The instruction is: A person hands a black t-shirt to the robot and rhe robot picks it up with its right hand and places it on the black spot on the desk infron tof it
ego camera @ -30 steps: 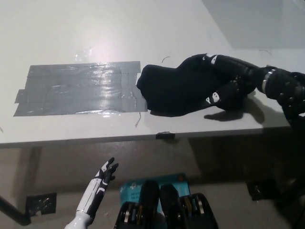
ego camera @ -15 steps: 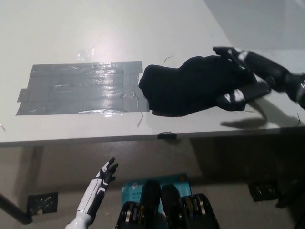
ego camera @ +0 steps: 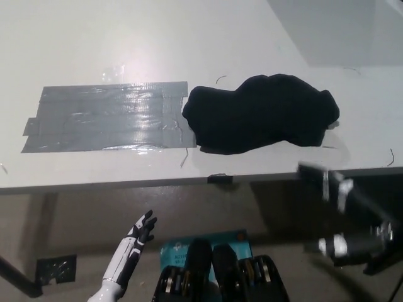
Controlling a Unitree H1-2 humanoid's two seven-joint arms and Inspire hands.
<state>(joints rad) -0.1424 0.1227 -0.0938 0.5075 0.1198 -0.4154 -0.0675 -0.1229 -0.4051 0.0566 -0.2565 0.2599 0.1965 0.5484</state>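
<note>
White desk (ego camera: 189, 38) fills most of the head view, its front edge running across the picture below the middle, with a darker floor under it. Taped onto the desk top is a large rectangle of shiny grey tape (ego camera: 104, 117), its strips laid side by side and catching glare. Just right of that tape patch lies the black t-shirt (ego camera: 261, 113), bunched into a long rumpled mound; its left end touches or just overlaps the patch's right edge, and the rest sits on bare desk, not on the patch. No hand is on it.

Right of the tape patch and lower, past the desk's front edge, the black right hand (ego camera: 346, 217) shows as a motion-blurred streak clear of the t-shirt; whether its fingers are spread or closed cannot be told. Below the tape patch, under the desk edge, the white left hand (ego camera: 140, 231) rests at the end of its white forearm, fingers apart and holding nothing. A small black tab (ego camera: 220, 178) sits on the desk's front edge below the t-shirt.
</note>
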